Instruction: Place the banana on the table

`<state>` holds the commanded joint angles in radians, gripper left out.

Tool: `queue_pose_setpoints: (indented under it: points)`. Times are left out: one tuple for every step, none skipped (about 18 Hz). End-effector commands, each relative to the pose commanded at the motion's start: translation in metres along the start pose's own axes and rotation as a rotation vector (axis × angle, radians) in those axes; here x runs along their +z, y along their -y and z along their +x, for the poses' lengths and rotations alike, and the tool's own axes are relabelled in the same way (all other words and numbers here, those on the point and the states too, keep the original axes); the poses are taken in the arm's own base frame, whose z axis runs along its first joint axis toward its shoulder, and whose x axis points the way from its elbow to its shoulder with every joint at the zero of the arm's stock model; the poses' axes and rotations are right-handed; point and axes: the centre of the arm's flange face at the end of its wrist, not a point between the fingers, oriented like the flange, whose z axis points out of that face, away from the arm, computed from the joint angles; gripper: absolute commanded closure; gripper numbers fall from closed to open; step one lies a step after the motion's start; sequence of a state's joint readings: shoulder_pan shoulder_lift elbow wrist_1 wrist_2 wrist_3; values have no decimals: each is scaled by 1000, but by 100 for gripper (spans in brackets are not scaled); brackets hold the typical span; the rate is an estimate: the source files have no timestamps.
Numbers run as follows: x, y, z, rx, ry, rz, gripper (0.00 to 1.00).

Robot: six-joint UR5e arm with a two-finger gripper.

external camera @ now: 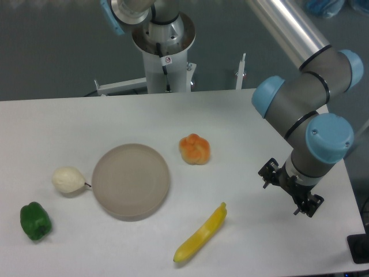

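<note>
The yellow banana (200,234) lies flat on the white table (242,127) near the front edge, to the right of the round grey-beige plate (131,180) and not touching it. My gripper (291,192) is to the right of the banana, well apart from it, raised above the table. Its black fittings and finger tips under the blue-capped wrist show. Its fingers are open, and nothing shows in its grasp.
An orange fruit (195,149) sits behind the plate's right side. A pale pear-like fruit (68,179) lies left of the plate and a green pepper (35,221) at the front left. The arm's base column (164,57) stands at the table's far edge.
</note>
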<state>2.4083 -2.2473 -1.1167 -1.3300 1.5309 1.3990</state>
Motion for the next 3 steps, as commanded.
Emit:
queue_pose_setpoints:
  points:
    - [1, 0, 0, 0, -1, 0, 0]
    - [1, 0, 0, 0, -1, 0, 0]
    - [1, 0, 0, 0, -1, 0, 0]
